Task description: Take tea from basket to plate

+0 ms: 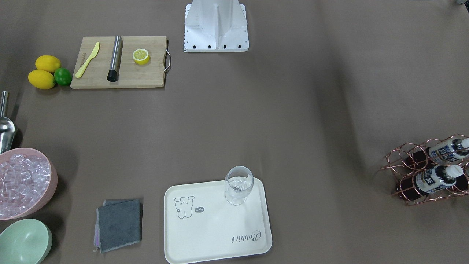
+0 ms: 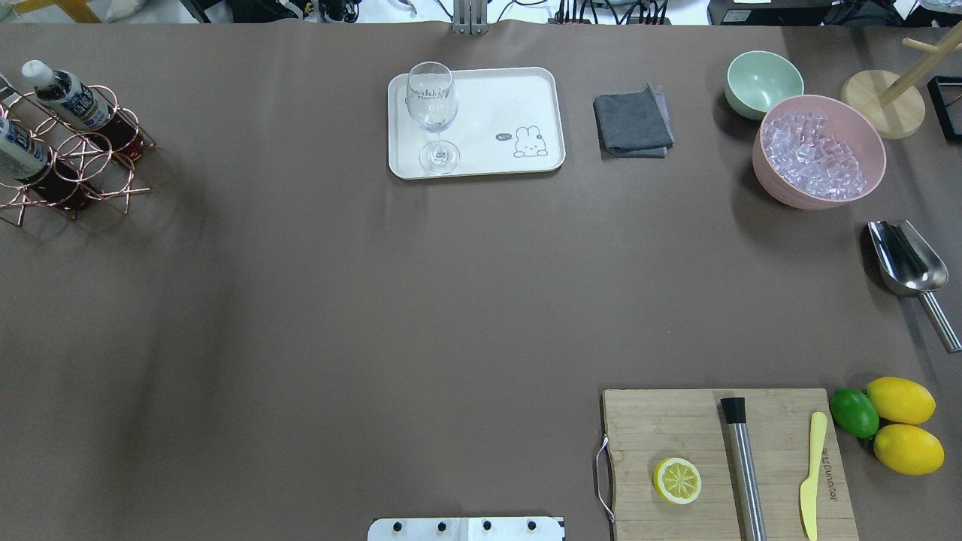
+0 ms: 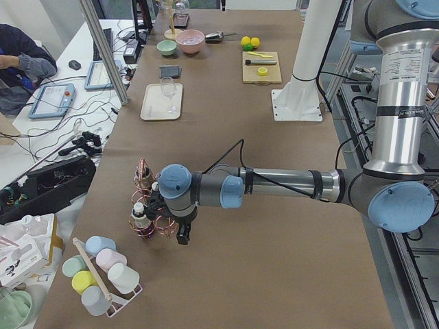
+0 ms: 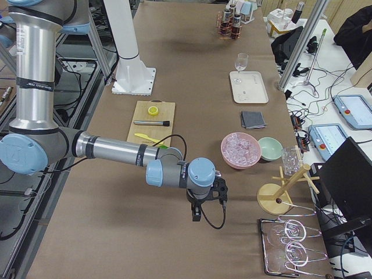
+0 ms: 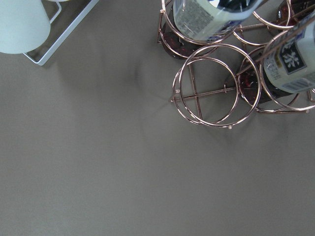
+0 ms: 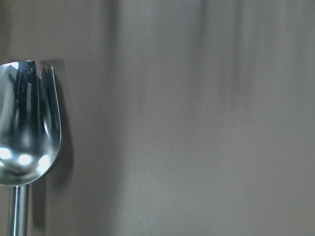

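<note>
Brown matte sheeting covers the long counter (image 2: 376, 300), faintly creased. Cluttered workbenches, cables and tablets line its far edge, where a person's sleeve (image 3: 24, 65) shows.

Nearest the robot's white base (image 2: 466, 530), well short of the plate and to its right, lies a wooden cutting board (image 2: 669, 424). It carries a halved lemon (image 2: 677, 480), a steel tube with a black end (image 2: 744, 466) and a yellow plastic knife (image 2: 812, 473). A lime (image 2: 854, 412) and two whole lemons (image 2: 899, 400) huddle just off the board.

Farther out, far right of the plate, a steel scoop (image 2: 906, 259) lies flat. The right wrist view looks straight down on it. The right fingers (image 4: 196, 214) hang above the counter; I cannot tell whether they are released or clenched.

At the far edge sits the plate (image 2: 496, 98), cream-white with a small animal drawing. A stemmed glass (image 2: 432, 105) stands upright on its left end. Just right of the plate lies a folded grey cloth (image 2: 631, 124). Beyond the cloth come a pale green bowl (image 2: 759, 79), a pink bowl (image 2: 774, 180) heaped with ice cubes (image 2: 815, 150), and a round wooden stand (image 2: 883, 113).

Well left of the plate stands the copper wire basket (image 1: 403, 156). The tea (image 2: 68, 94) is in it: two bottles plainly show, slanted in their ring cells with white caps up. The left fingers (image 3: 182, 234) hang just beside the basket, pointing down; their state cannot be told. Past the basket a rack of pastel cups (image 3: 103, 274) stands at the counter's end.
</note>
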Motion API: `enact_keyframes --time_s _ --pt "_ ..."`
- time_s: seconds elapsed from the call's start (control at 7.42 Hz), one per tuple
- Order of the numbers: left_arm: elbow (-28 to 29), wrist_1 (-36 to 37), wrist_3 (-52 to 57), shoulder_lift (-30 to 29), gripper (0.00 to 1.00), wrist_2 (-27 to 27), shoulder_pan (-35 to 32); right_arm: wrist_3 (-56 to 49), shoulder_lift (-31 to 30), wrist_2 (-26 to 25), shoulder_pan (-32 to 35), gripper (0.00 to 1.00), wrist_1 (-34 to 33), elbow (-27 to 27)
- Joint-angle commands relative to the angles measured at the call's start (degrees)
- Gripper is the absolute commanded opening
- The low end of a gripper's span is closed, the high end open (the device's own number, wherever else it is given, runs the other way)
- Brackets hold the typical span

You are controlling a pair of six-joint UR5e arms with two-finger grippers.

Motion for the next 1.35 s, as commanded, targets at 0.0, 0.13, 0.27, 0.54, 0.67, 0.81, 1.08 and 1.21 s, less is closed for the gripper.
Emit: enact_keyframes --time_s 0.0,0.13,0.27,0.54,0.67,0.81,1.08,1.21 --pt "0.0 -0.1 -0.1 -0.1 0.99 0.0 0.1 -0.2 0.1 0.3 0.1 1.00 0.1 0.2" --pt "-0.1 0.1 -0.1 -0.1 0.99 0.0 0.1 0.2 0.0 0.1 0.2 1.00 -0.1 1.6" --pt "-0.8 1.8 -0.5 -0.2 0.98 0.0 -0.2 0.5 0.0 -0.1 0.2 1.00 -1.9 3.6" --pt "-3.6 5.9 0.4 -0.5 0.98 -0.1 0.0 0.5 0.9 -3.6 0.1 1.00 -6.1 7.3" --pt "-5.3 10.2 0.5 -2.2 0.98 -0.1 -0.1 0.4 1.4 -3.5 0.1 1.00 -6.1 8.0" --pt "-5.6 16.5 2.0 -4.1 0.98 -0.1 -0.8 0.2 1.5 -3.1 0.0 1.00 -6.1 9.8" --pt "-5.7 25.0 9.6 -9.4 0.98 0.1 -3.1 0.1 1.5 -2.3 -2.1 1.00 -5.9 13.8" --pt "-5.4 25.4 13.2 -11.1 0.98 1.7 -3.2 -0.2 1.4 -1.4 -2.5 1.00 -5.9 15.6"
